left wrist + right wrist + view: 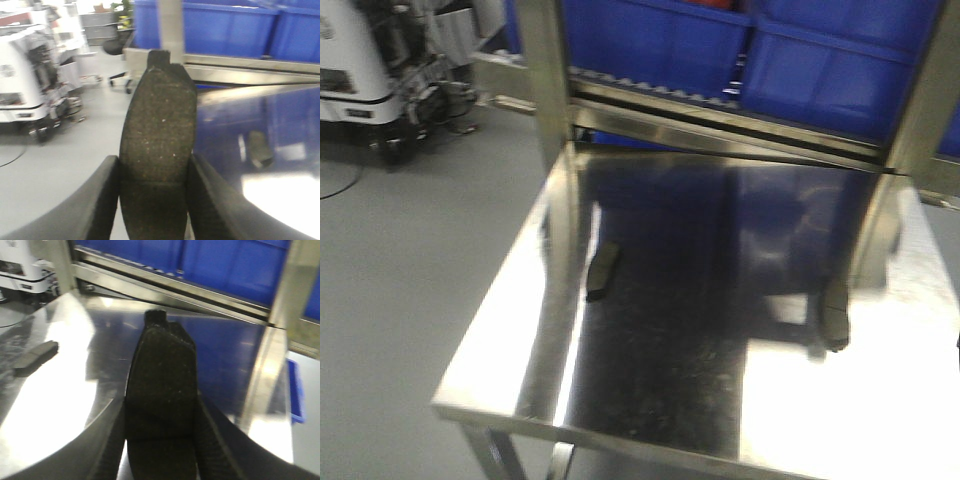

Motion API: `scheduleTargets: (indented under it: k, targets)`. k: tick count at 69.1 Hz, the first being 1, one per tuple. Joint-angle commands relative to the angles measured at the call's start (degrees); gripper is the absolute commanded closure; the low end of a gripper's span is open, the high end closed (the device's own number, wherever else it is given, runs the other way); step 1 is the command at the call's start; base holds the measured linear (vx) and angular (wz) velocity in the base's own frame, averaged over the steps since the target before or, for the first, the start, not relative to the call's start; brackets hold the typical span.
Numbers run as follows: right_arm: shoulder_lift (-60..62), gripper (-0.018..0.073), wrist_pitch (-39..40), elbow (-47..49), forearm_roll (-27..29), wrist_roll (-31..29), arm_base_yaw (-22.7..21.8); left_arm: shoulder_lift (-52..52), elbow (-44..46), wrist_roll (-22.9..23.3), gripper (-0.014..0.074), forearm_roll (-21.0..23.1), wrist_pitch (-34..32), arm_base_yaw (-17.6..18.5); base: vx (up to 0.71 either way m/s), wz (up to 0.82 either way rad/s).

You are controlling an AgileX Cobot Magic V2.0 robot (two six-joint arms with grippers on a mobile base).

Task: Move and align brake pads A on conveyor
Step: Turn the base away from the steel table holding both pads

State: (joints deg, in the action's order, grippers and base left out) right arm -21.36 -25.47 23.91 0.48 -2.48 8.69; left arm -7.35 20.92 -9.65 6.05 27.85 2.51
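Note:
In the left wrist view my left gripper (154, 172) is shut on a brake pad A (157, 125), a dark grey curved oblong with a thin cross groove, held upright above the table's left edge. My right gripper (161, 412) is shut on another brake pad (161, 370), over the steel table. Two more pads lie flat on the table: one left of centre (603, 272), also in both wrist views (36, 357), and one at the right (835, 318). A roller conveyor is in view behind the table. Neither gripper shows in the front view.
The shiny steel table (840, 420) has an upright steel post (545, 70) at its back left and another (925, 90) at its back right. Blue bins (820, 60) stand behind it. A white machine (355, 60) stands on the grey floor to the left.

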Motion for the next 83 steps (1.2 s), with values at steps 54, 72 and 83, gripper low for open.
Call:
scheduleTargets:
  k: [54,72,83]
  targets:
    - [-0.23,0.0482,5.21,1.81,-0.48,-0.44,-0.06,-0.56,1.72,0.18,0.0555,0.71,-5.75,0.44,-0.08,0.62]
    - [-0.23,0.0482,5.21,1.81,-0.48,-0.44,-0.06,-0.56,1.72,0.18,0.0555,0.71,-5.75,0.44,0.01,0.50]
    - [-0.23,0.0482,5.21,1.81,-0.48,-0.44,-0.06,-0.56,1.72,0.18,0.0555,0.71,-5.75,0.44,0.05,0.47]
